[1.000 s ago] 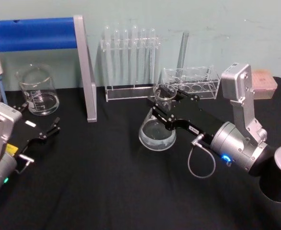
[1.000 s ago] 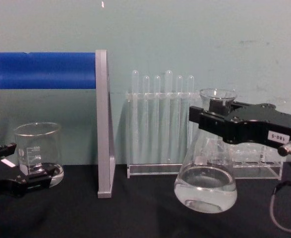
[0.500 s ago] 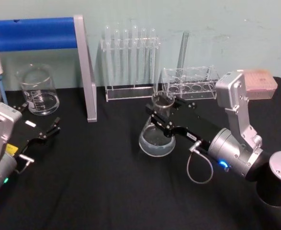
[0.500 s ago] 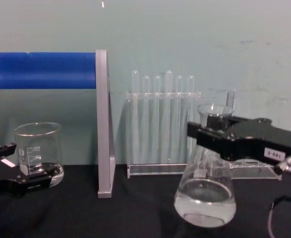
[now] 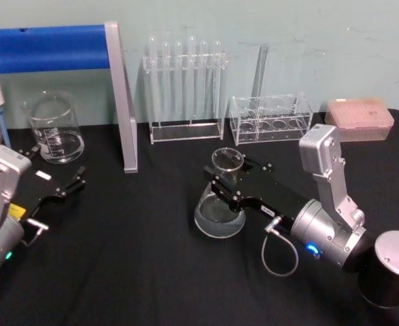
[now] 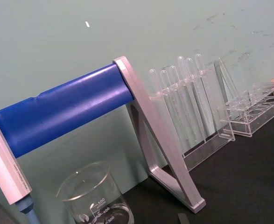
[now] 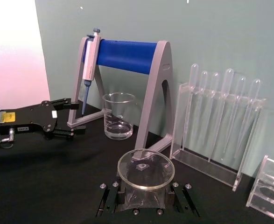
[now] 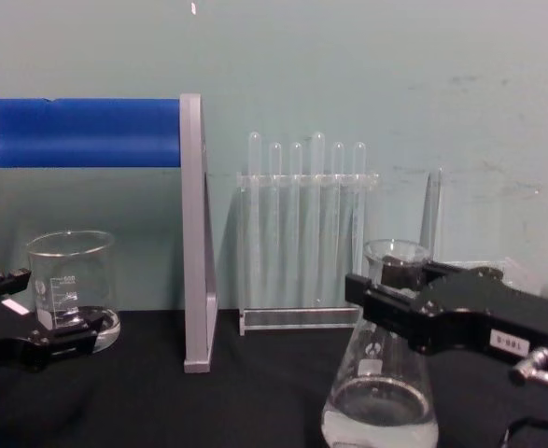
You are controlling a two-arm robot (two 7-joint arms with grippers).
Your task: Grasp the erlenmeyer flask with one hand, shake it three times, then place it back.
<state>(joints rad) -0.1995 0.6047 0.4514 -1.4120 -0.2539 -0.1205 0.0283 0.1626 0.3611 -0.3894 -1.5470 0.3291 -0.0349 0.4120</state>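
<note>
Claw (image 5: 228,179) (right) | level, gripping erlenmeyer flask (image 5: 216,217) neck | left claw (image 5: 58,165) parked

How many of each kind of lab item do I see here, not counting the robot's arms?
Erlenmeyer flask, held at its neck by the right gripper: 1
Beaker, beside the idle left gripper: 1
Clear racks: 2
Pipette stand: 1
Pipette: 1
Pink tip box: 1
Total: 7

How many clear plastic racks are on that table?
2. The tall rack holding test tubes stands at the back; the low rack sits to its right, behind the erlenmeyer flask.
</note>
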